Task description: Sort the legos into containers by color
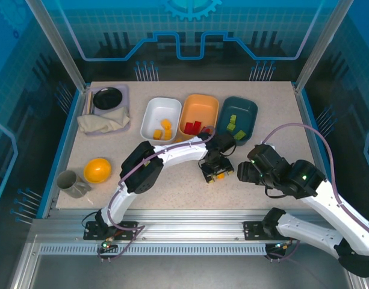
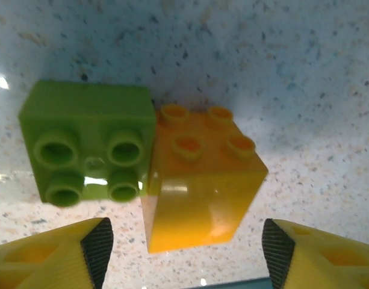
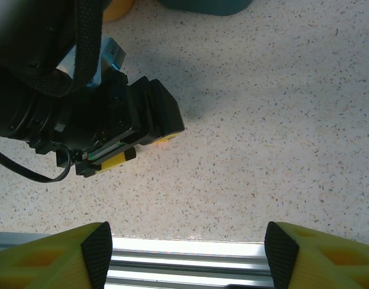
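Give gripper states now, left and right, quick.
Left gripper: open, holding nothing, poised over the orange-yellow brick.
Right gripper: open, holding nothing.

top external: left gripper (image 1: 217, 176) hides whatever lies under it | red legos (image 1: 193, 127) in orange bin (image 1: 199, 107) overlap, count unclear | left wrist: its fingertips (image 2: 97, 247) cut by bottom edge | right wrist: orange-yellow brick (image 3: 165, 139) mostly under left gripper; teal bin (image 3: 202, 5) cut by top edge

glossy plastic bricks (image 2: 202, 174), matt speckled tabletop (image 2: 304, 72)
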`<state>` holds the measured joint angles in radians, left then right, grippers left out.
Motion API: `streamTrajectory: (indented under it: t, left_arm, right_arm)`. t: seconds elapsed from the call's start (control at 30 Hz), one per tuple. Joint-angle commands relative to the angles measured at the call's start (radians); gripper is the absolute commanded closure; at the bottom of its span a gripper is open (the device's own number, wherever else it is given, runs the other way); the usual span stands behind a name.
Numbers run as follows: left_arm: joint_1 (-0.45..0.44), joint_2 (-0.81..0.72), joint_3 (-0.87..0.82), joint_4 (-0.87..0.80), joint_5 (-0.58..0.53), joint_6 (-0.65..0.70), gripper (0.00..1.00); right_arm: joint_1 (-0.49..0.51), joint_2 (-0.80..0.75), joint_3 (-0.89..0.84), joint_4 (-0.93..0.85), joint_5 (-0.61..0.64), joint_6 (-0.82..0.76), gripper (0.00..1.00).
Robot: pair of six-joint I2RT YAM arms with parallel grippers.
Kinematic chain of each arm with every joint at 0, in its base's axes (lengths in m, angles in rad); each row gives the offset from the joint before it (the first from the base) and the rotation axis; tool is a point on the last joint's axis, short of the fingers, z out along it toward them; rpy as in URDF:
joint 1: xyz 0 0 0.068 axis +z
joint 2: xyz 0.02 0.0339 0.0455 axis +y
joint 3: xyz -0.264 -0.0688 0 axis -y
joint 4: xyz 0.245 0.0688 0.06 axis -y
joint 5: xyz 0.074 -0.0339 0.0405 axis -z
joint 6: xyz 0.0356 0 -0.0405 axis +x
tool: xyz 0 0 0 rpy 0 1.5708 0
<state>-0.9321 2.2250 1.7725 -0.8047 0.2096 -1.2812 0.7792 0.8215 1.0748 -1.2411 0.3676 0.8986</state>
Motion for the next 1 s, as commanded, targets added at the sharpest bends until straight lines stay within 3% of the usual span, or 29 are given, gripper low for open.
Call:
streamTrajectory:
  t: [0.0,0.4,0.53,0.63,0.8,0.97]
  left_arm:
    - [0.004,0.029,0.045,-0.064,-0.058,0.019,0.35]
    - [0.007,0.127,0.167,-0.186,-0.096,0.13,0.51]
    - [0.001,0.127,0.168,-0.173,-0.099,0.147,0.67]
    - [-0.003,0.125,0.177,-0.176,-0.105,0.155,0.74]
    - [-0.014,0.047,0.19,-0.187,-0.151,0.189,0.75]
    - [0.063,-0.12,0.159,-0.234,-0.212,0.239,0.76]
  right_arm:
    - [0.013,-0.007,0.0,-0.015,0.027,0.01,0.29]
    - [-0.01,0.003,0.001,0.011,0.013,-0.015,0.29]
    - [-0.017,0.004,0.001,0.012,0.011,-0.019,0.29]
    - [-0.02,0.003,0.002,0.014,0.007,-0.023,0.3]
    - [-0.021,-0.014,0.006,0.058,-0.018,-0.076,0.3]
    - [-0.022,-0.075,-0.028,0.294,-0.189,-0.206,0.3]
